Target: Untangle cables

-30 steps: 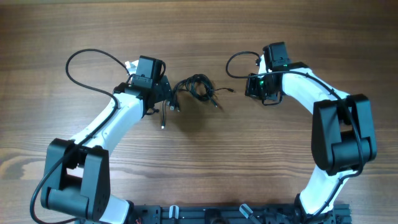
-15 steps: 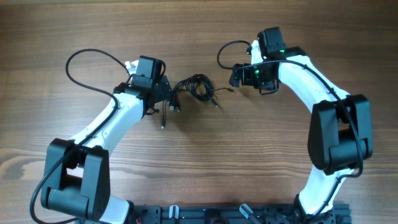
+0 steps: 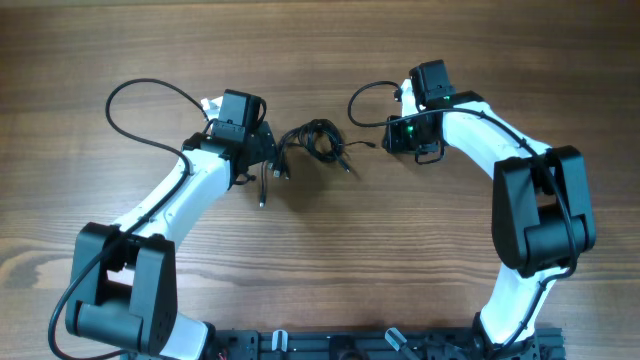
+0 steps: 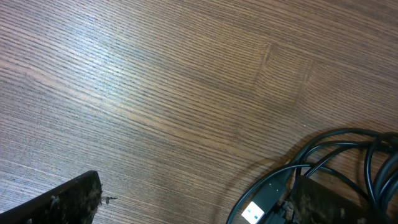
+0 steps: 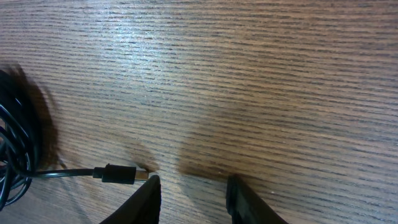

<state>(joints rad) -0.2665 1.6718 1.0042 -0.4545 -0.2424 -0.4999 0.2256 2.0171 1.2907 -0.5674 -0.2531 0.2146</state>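
The cables [image 3: 315,140] are a tangled bundle of thin black cords on the wooden table [image 3: 330,250] between my two arms. My left gripper [image 3: 268,152] is at the bundle's left edge. In the left wrist view it [image 4: 199,202] is open wide, with a USB plug [image 4: 258,208] and loops of cord [image 4: 348,152] beside its right finger. One strand ends at a plug [image 3: 262,200] below it. My right gripper [image 3: 393,137] is open and empty [image 5: 194,190]. A loose black plug [image 5: 121,174] with a metal tip lies just left of its left finger.
Thicker black robot cables loop over the table behind the left arm [image 3: 130,100] and next to the right wrist [image 3: 362,100]. The arm bases stand at the near edge.
My right gripper has moved left towards the loose plug at the bundle's right end. The left arm and the bundle have not moved.
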